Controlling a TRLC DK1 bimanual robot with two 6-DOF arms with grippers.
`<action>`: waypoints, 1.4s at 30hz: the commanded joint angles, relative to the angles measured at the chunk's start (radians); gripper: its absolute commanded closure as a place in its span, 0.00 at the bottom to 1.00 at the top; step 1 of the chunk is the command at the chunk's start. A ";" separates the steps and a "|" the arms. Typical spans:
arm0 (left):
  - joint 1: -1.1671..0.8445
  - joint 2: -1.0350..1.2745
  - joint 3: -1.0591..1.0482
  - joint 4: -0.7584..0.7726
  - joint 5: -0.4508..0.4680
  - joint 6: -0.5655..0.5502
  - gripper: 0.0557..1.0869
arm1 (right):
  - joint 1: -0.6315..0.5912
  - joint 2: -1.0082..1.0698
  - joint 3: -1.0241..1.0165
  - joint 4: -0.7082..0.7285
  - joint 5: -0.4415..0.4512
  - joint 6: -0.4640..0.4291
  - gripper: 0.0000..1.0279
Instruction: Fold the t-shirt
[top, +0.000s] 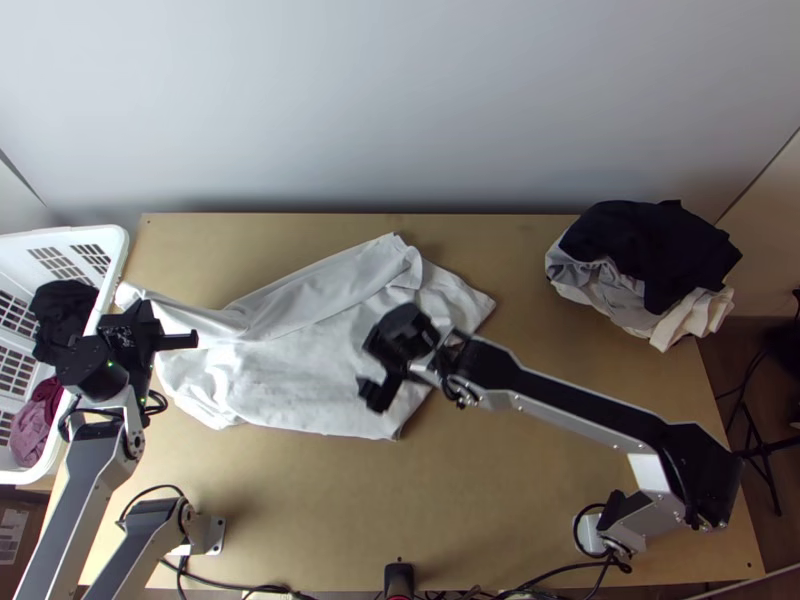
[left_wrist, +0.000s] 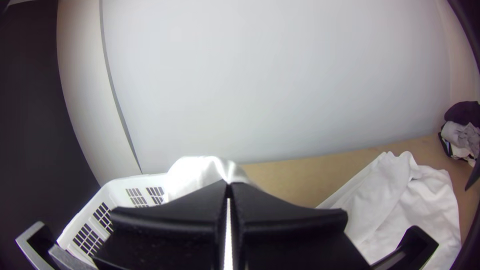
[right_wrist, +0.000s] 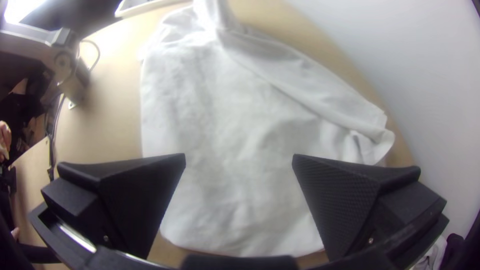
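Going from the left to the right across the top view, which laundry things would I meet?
White basket holding dark and pinkish clothes → white t-shirt, loosely spread → clothes pile, black on top.

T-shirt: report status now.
Left gripper shut on the t-shirt; right gripper open above it. T-shirt mostly spread, loose fold along far side. Clothes pile off right, not touching.

A white plastic laundry basket (top: 112, 238) is placed at the table's (top: 330, 510) left edge, with black cloth (top: 62, 310) and maroon cloth (top: 36, 428) held inside. Black, grey and cream garments (top: 640, 250) are heaped at the far right.
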 joint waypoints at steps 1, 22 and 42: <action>0.012 0.043 -0.052 0.040 0.000 -0.013 0.96 | 0.112 0.018 -0.053 -0.069 -0.052 0.005 0.03; -0.042 0.235 0.133 -0.250 0.037 -0.311 0.97 | 0.120 0.142 -0.083 -0.068 -0.052 -0.012 0.30; -0.088 0.235 0.241 -0.494 0.196 -0.392 0.96 | -0.142 0.403 0.329 0.013 -0.042 -0.041 0.97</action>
